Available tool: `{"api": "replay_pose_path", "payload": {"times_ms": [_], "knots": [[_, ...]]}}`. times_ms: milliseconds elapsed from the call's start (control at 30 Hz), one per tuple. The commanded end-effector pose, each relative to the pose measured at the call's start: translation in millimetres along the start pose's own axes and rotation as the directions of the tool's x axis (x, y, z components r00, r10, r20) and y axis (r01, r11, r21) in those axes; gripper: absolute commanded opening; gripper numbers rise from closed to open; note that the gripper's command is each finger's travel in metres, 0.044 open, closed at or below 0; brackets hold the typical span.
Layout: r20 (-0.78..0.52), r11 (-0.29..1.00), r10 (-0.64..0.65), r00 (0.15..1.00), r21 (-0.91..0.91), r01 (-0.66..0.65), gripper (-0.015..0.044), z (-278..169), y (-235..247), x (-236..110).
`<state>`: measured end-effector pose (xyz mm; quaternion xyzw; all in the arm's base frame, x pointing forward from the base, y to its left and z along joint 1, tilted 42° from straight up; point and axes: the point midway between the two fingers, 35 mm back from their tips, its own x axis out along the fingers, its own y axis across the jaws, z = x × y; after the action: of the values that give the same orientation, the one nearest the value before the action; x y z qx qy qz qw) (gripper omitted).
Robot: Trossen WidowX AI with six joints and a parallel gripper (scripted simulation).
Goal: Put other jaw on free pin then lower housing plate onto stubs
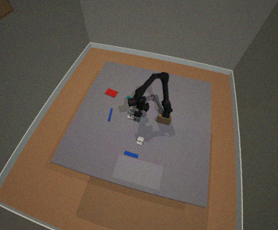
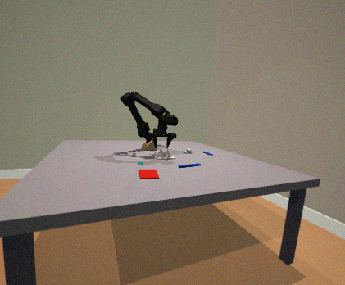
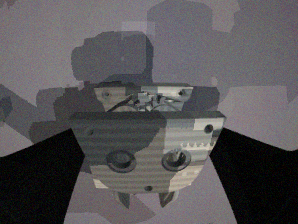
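My gripper (image 1: 136, 114) (image 2: 162, 147) (image 3: 147, 130) is shut on the grey housing plate (image 3: 145, 140), which spans between the black fingers in the wrist view. The plate has two round holes and hangs above the gripper base (image 2: 170, 158) (image 3: 145, 86), which lies on the table. Both jaws stand on the base; their pointed tips, the left tip (image 3: 123, 199) and the right tip (image 3: 168, 199), show past the plate's near edge. Gear teeth (image 3: 145, 97) show between the jaws beyond the plate's far edge. A pale stub shows in the right hole. The plate hides the pins and most of the jaws.
A red square (image 1: 111, 92) (image 2: 148, 174), a teal piece (image 1: 128, 97) (image 2: 140, 163) and a blue bar (image 1: 110, 114) (image 2: 189, 165) lie near the base. White blocks (image 1: 140, 141) (image 2: 188, 151) and another blue bar (image 1: 131, 154) (image 2: 207, 153) lie farther off. A brown block (image 1: 164, 119) (image 2: 149, 146) is at the arm's foot.
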<state>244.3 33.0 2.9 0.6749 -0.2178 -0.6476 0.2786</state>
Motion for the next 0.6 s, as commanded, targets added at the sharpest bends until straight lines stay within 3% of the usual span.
{"api": "replay_pose_path", "payload": {"times_ms": [0, 567], "knots": [[0.001, 1.0, 0.006, 1.0, -0.01, -0.006, 0.0351, 1.6, 0.3, 7.7], [0.002, 1.0, 0.008, 1.0, -0.009, -0.008, 0.0351, 3.4, 1.6, 29.2]]}}
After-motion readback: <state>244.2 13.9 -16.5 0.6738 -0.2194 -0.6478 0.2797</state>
